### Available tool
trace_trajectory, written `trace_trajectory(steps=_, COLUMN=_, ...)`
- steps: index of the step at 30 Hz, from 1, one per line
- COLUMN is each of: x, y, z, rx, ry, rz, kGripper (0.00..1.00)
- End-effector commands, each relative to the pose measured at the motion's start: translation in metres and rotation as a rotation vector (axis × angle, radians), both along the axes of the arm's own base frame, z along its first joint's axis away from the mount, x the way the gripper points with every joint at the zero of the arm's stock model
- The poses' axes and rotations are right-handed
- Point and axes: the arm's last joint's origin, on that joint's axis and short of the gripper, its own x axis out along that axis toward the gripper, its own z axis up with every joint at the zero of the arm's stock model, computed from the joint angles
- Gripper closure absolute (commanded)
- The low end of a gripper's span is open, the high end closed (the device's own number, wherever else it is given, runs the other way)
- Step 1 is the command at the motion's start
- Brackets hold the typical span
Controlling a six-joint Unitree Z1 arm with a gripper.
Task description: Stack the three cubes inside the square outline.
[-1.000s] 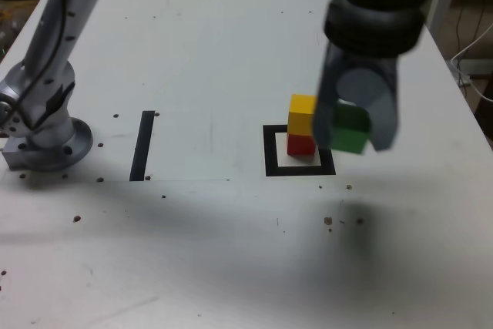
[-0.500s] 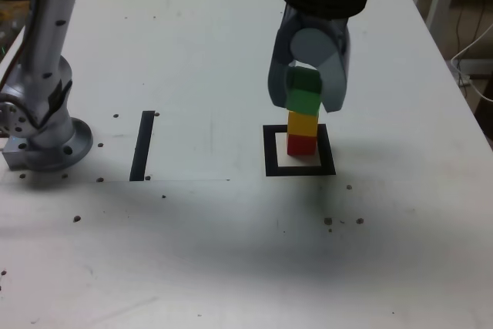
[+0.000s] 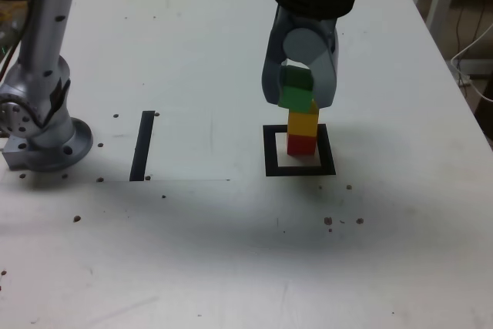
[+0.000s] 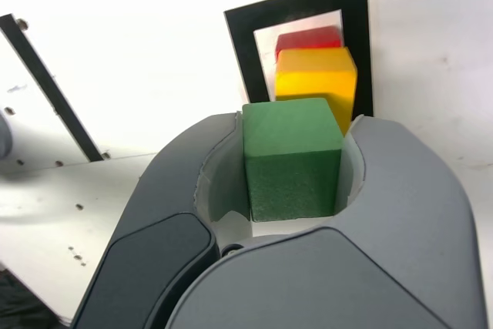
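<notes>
Green cube [image 3: 295,88], clamped tight in the gripper [image 3: 296,92], hung just above the yellow cube [image 3: 302,122], slightly left of it.

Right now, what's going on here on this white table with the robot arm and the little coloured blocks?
A single grey robot arm's gripper is shut on a small matte green cube, holding it over a two-cube stack. That stack is a yellow cube sitting on a red cube, inside the thick black square outline on the white table. The green cube sits slightly off toward the exterior view's left of the stack and has not been released. A separate straight black strip lies further to that view's left.
</notes>
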Motion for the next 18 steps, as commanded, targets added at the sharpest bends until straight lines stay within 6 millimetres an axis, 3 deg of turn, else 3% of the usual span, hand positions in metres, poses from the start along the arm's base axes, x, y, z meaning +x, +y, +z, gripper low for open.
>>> trace_trajectory(steps=1, x=-0.0013, y=0.0014, z=0.0028, rx=-0.006, ry=-0.019, rz=0.002, kGripper=0.7)
trace_trajectory(steps=18, x=0.001, y=0.0071, z=0.0003, rx=-0.007, ry=-0.046, rz=0.016, kGripper=0.66)
